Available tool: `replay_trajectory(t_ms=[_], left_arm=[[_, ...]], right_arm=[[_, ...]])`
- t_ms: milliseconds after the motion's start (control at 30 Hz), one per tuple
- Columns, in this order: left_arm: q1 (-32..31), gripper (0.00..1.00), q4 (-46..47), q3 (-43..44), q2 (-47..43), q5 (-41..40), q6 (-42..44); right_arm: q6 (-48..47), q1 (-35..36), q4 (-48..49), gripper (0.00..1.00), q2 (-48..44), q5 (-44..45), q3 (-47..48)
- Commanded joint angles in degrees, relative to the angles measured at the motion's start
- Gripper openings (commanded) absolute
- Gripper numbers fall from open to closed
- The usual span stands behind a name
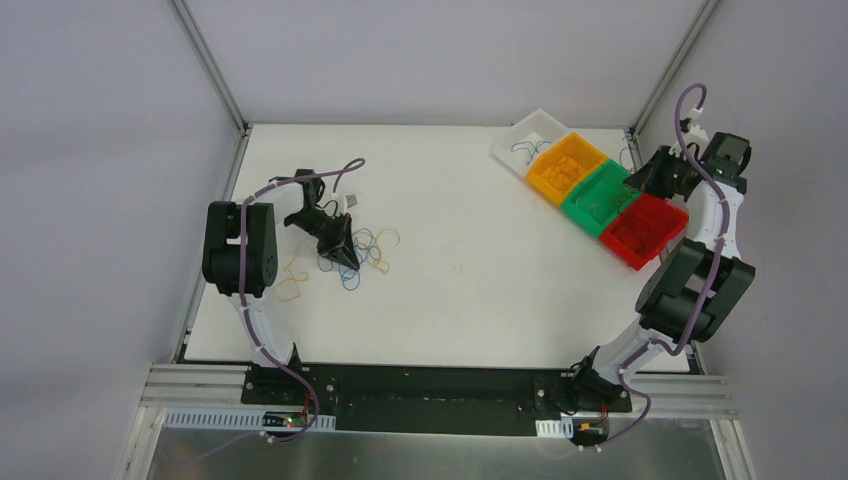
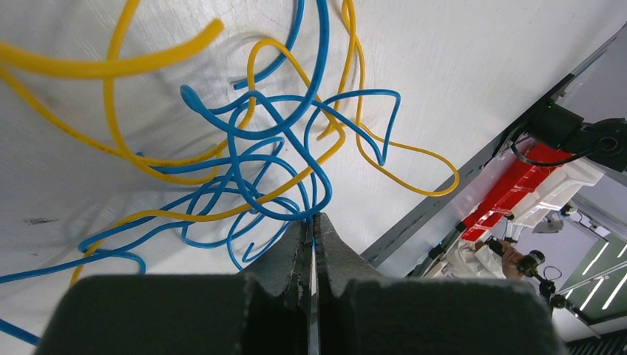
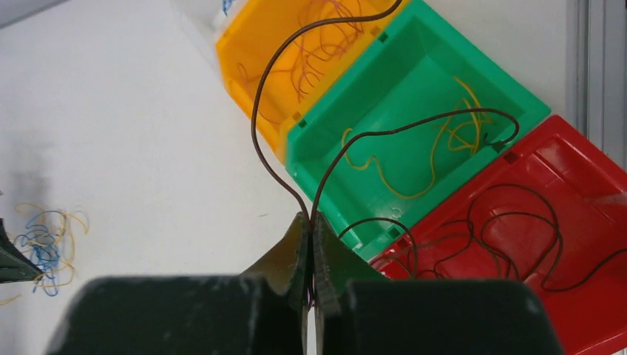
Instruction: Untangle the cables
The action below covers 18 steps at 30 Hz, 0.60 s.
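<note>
**Left gripper** (image 2: pixel 312 222): fingers pressed together, clamped on a blue cable (image 2: pixel 326 188) at the very tips. The tangle (image 2: pixel 251 163) of blue and yellow cables lies on the desk (image 1: pixel 480 290) just ahead of the tips.

- Hazard: the blue loops thread through yellow ones, so a pull would likely drag the whole knot or tighten it. The thin cable could also slip out of the tips.
- Room: the desk edge and frame stand near on the arm's outer side. Bare desk opens on the other side, toward the bins.

**Right gripper** (image 3: pixel 310 222): fingers together, clamped on a dark cable (image 3: pixel 255 111).

- Position: both ends of the cable arc ahead of the tips, over the orange bin (image 3: pixel 251 41) and the green bin (image 3: pixel 414 66). The red bin (image 3: pixel 584 170), holding dark cables, sits ahead and to the right.
- Hazard: one springy end curls at the wall between green and red. On release it may snag there or fall among the yellow cables in the green bin.
- Room: bin walls lie close below and the frame is near on the right. Free desk lies to the left.
</note>
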Motion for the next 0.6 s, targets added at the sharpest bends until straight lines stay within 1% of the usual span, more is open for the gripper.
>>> replay_trajectory(t_ms=[0,67,200,400,567], left_arm=[[-0.09,0.0,-0.92,-0.47,-0.06,1.29,1.64],[-0.1,0.0,-0.89,-0.68,0.14,1.53,1.66],[-0.12,0.0,-0.81,-0.97,0.73,1.69,1.71],[-0.12,0.0,-0.68,-1.13,0.71,1.67,1.72],[-0.09,0.0,-0.69,-1.86,0.31,1.37,1.95]], right_arm=[[-6.98,-1.61,6.2,0.0,-2.72,2.37,-5.58],[-8.79,-2.7,5.13,0.0,-3.1,2.67,-6.35],[-12.54,-4.47,-0.52,0.0,-3.08,4.1,-5.27],[-17.08,-6.17,-8.4,0.0,-3.77,10.1,-6.01],[-19.34,-9.41,-11.31,0.0,-5.57,8.62,-8.05]])
